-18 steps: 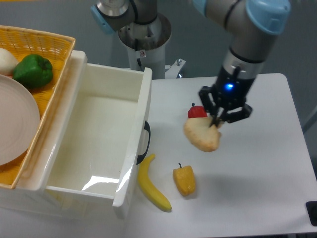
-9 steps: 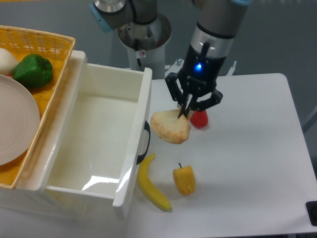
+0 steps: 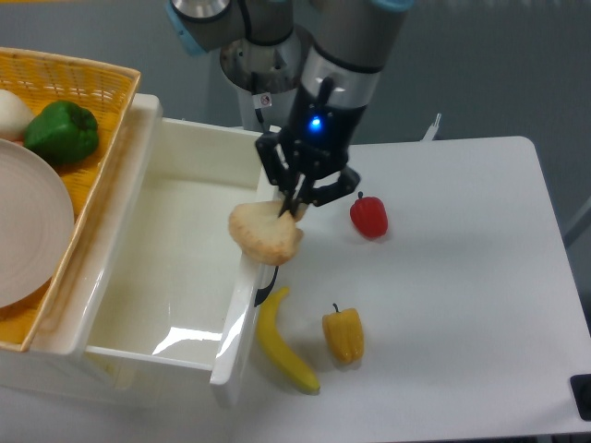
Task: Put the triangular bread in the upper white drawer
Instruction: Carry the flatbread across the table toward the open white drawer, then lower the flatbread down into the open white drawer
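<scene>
The triangular bread (image 3: 265, 233), a pale tan wedge with a browner edge, hangs in the air over the right front wall of the upper white drawer (image 3: 175, 245). My gripper (image 3: 288, 209) is shut on the bread's upper corner, with its blue light lit above. The drawer is pulled open, glossy white and empty inside, and its dark handle is partly hidden behind the bread.
A red pepper (image 3: 369, 216) lies on the white table right of the gripper. A banana (image 3: 283, 346) and a yellow pepper (image 3: 343, 335) lie near the drawer's front corner. A woven yellow basket (image 3: 92, 101) at left holds a green pepper (image 3: 61, 131) and a plate (image 3: 28, 231).
The gripper has carried the bread leftward from beside the red pepper to above the drawer's right wall. The red pepper now shows fully.
</scene>
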